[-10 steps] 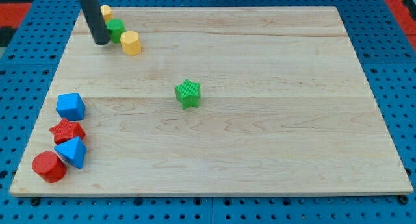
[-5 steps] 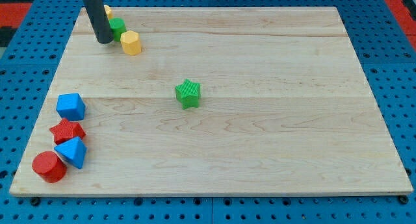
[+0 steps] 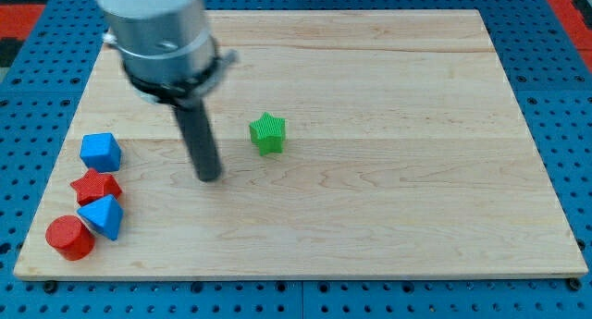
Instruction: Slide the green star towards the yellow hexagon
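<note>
The green star (image 3: 267, 133) sits mid-bench (image 3: 398, 199), with my tip (image 3: 210, 177) moving just lower-left of it. No jaws here, only a rod. Probably light, stiff and slidey; best nudged from its lower-right side. The yellow hexagon can't be seen.

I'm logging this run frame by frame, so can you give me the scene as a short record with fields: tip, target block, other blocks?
tip: my tip on the board, to the view's lower left of the green star, apart from it
green star: near board centre, untouched
yellow hexagon: hidden behind the arm
left edge cluster: blue cube, red star, blue block, red cylinder
</note>
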Action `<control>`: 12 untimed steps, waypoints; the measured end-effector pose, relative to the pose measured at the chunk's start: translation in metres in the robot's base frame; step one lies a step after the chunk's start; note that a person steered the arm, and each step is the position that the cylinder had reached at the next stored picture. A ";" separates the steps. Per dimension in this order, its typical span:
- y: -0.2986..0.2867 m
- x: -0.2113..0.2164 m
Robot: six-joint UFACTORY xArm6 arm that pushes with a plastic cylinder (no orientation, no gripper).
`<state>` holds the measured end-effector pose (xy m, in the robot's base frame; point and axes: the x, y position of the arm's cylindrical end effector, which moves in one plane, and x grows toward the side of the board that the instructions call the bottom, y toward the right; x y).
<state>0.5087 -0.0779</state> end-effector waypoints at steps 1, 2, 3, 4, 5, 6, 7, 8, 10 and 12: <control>0.070 0.004; 0.073 -0.023; 0.048 -0.040; 0.028 -0.064; 0.016 -0.083; 0.022 -0.088; 0.064 -0.089; 0.055 -0.100; 0.000 -0.113; -0.003 -0.118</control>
<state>0.3908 -0.0808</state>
